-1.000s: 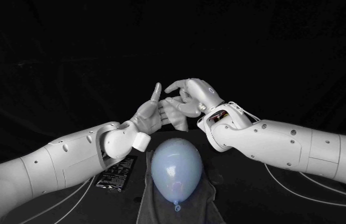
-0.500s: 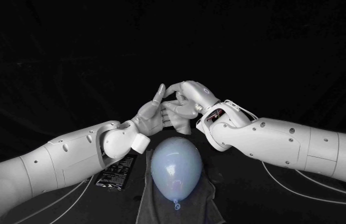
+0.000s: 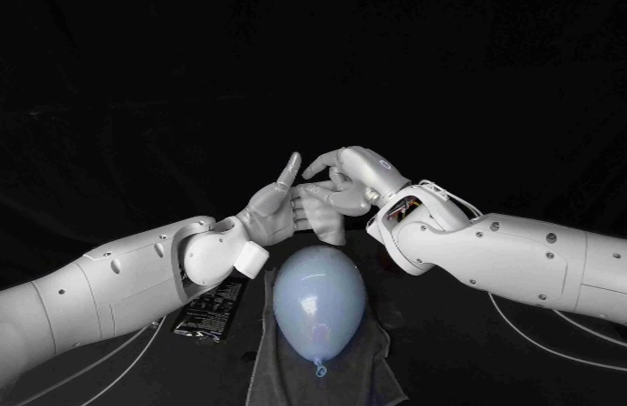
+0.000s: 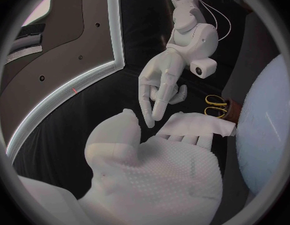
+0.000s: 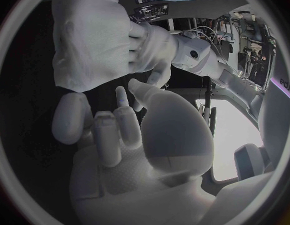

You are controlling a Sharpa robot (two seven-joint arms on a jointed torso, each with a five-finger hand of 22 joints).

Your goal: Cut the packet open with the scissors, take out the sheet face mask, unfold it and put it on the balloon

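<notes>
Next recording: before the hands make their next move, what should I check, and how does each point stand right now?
1. Mask out of packet: ok. The folded white sheet mask lies across the fingers of the left hand; the flat black packet lies on the table.
2. Mask unfolded: not ok. It is a compact folded strip.
3. Second grip: cannot tell. The right hand points its fingers down at the mask's edge; contact is unclear.
4. Target ready: ok. The pale blue balloon lies bare on a grey cloth, below both hands.
5. Scissors put away: ok. The gold-handled scissors sit beside the balloon, in neither hand.
</notes>
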